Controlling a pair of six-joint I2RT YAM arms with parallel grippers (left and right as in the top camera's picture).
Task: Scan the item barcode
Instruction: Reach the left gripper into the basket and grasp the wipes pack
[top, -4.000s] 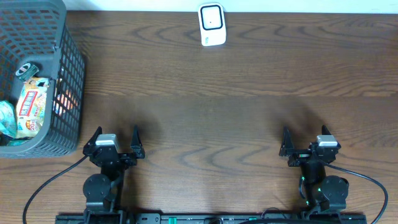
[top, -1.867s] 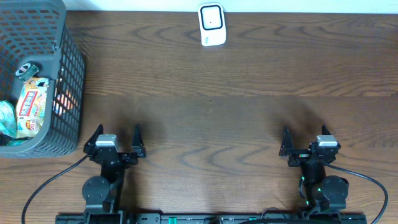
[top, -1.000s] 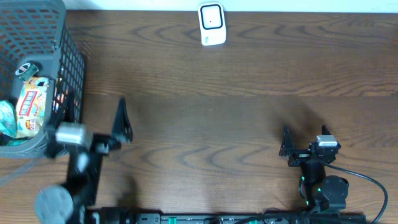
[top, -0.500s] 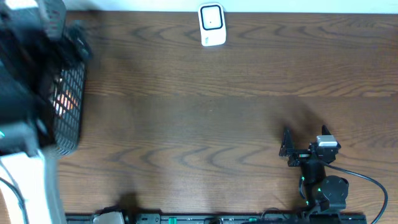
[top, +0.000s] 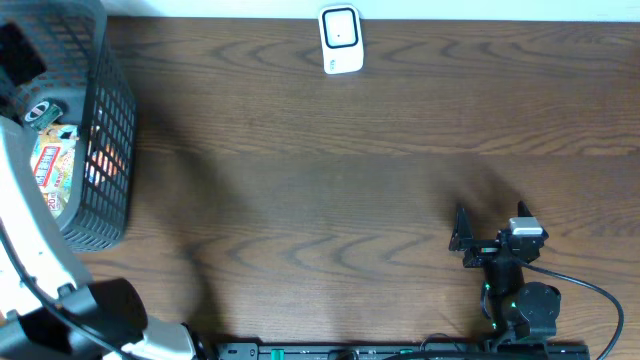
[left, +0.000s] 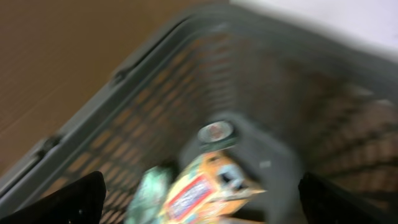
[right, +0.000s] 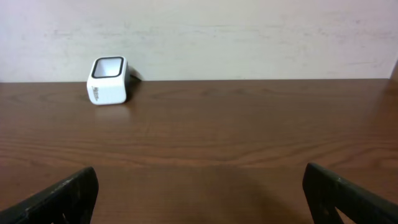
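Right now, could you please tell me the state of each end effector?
Left end effector: open, holding nothing, above the basket.
Right end effector: open, holding nothing.

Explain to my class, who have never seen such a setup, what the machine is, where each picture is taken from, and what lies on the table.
This is a robot with two arms at a wooden table, each ending in a two-finger gripper. One picture looks straight down from above. The other two come from cameras on the wrists, so the dark shapes in their bottom corners are the robot's own fingers. The left gripper hangs open over a dark mesh basket at the table's left edge, above a yellow-orange snack packet and other items; that picture is blurred. The right gripper sits open near the front, facing a small white barcode scanner at the far edge. Neither gripper holds anything.
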